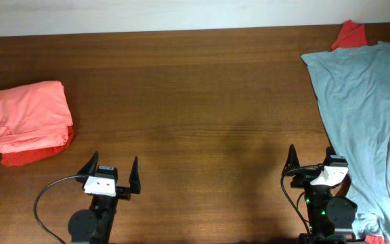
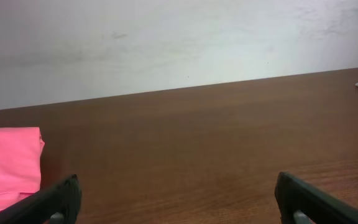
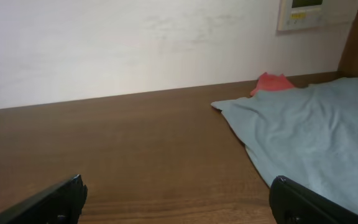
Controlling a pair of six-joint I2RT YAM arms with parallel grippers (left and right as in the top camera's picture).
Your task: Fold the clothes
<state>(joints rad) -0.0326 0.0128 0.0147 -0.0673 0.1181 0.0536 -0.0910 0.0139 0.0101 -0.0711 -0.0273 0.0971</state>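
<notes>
— Kept left tool (image 1: 112, 167), right tool (image 1: 311, 163) gaping, empty, at 6 o'clock. Why?
— Awaited grey-blue T-shirt (image 1: 364, 102), sprawled unfolded at 3 o'clock; parked pink garment (image 1: 29, 115) folded at 9, likely done.

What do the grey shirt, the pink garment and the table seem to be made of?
Grey shirt: thin soft knit, probably cotton jersey, matte; it lies in loose wrinkles.
Pink garment: similar soft matte fabric, folded flat.
Table: wood or wood veneer, slight sheen; grain lines show.
</notes>
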